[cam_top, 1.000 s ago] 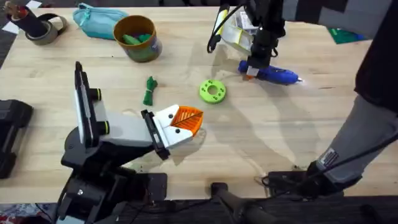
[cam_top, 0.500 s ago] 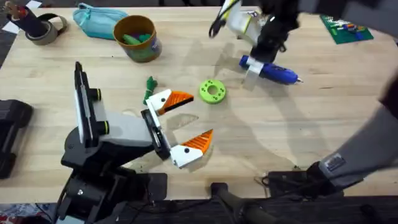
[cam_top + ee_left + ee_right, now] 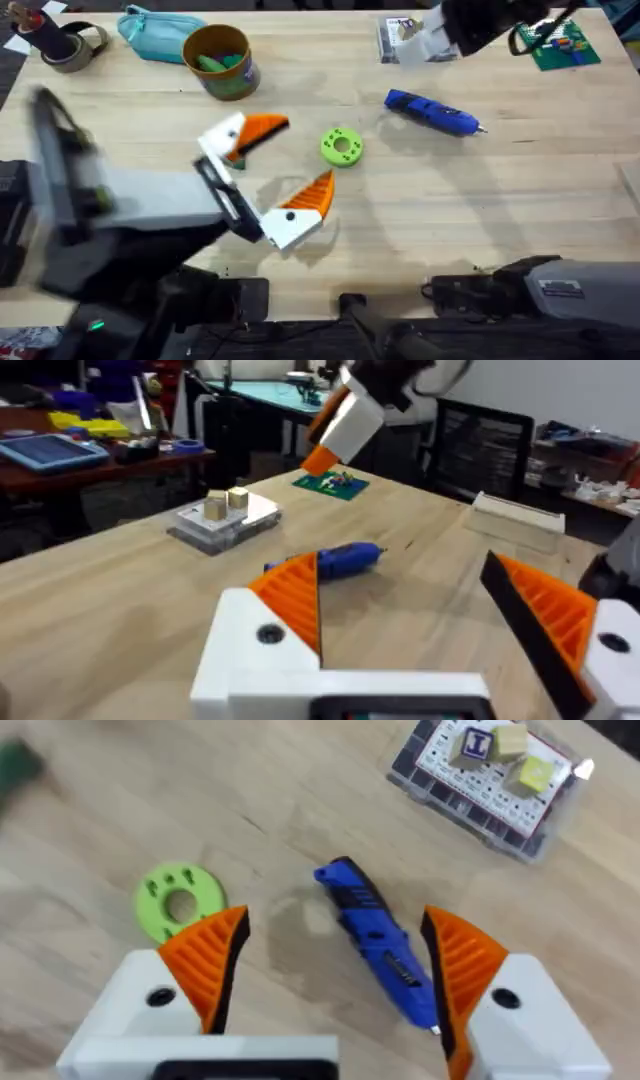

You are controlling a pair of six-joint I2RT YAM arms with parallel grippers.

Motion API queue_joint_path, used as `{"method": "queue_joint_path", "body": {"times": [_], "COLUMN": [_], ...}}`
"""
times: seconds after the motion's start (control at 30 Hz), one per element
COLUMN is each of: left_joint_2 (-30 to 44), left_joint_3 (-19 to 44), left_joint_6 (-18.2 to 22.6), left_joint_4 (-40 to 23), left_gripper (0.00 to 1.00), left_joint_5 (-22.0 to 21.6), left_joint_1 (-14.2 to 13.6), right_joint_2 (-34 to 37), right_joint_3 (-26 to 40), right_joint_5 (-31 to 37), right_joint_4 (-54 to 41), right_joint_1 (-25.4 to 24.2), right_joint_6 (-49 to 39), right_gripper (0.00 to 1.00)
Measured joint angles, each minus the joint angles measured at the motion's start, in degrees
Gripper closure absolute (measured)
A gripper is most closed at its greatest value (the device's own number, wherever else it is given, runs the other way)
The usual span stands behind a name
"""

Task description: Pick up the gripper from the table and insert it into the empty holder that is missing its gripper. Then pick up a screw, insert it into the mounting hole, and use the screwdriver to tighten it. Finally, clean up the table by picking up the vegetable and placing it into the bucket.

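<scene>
Blue screwdriver [image 3: 433, 112] lies on table [image 3: 480, 220], right gripper [image 3: 335, 965] wide open above it, empty. Left gripper [image 3: 275, 170] wide open, empty, beside green disc [image 3: 342, 146].

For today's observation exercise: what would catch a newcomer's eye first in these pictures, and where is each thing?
The left gripper stands out first, its orange fingers spread wide open low over the middle of the table. Beside it lies a bright green ring. The blue screwdriver lies farther right, and the yellow-rimmed bucket stands at the far left.
</scene>
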Motion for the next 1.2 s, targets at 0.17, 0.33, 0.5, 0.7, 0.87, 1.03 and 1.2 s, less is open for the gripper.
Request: {"method": "queue_joint_path", "body": {"times": [0.17, 0.33, 0.5, 0.7, 0.87, 1.03, 1.2], "left_joint_2": [9.7, 23.7, 35.4, 41.3, 43.1, 48.9, 57.5], "left_joint_3": [13.9, 28.6, 42.7, 54.1, 55.4, 55.4, 55.4], "left_joint_6": [3.1, 7.8, 12.8, 15.9, 16.6, 16.5, 15.3], "left_joint_4": [-8.8, -28.3, -47.2, -58.2, -61.6, -63.1, -63.3], "left_gripper": [0.016, 0.016, 0.015, 0.015, 0.015, 0.015, 0.015], "left_joint_5": [-3.3, -8.7, -16.8, -27.3, -32.6, -34.2, -33.0], "left_joint_1": [0.0, 0.0, 0.0, 0.0, 0.7, 5.0, 10.3], "right_joint_2": [-5.5, -10.9, -14.5, -21.6, -26.9, -30.2, -31.4], "right_joint_3": [0.0, 0.1, 0.0, -5.5, -13.7, -18.3, -18.7], "right_joint_5": [-0.7, -0.8, -1.0, -1.0, -1.0, -1.0, -1.0], "right_joint_4": [-0.5, -4.4, -6.6, -7.0, -7.3, -7.6, -7.5], "right_joint_1": [0.0, 0.0, 0.0, 0.0, 0.0, 0.0, 0.0], "right_joint_6": [12.8, 19.6, 22.0, 22.9, 23.1, 23.2, 23.2], "right_gripper": [0.009, 0.009, 0.009, 0.010, 0.010, 0.010, 0.009]}}
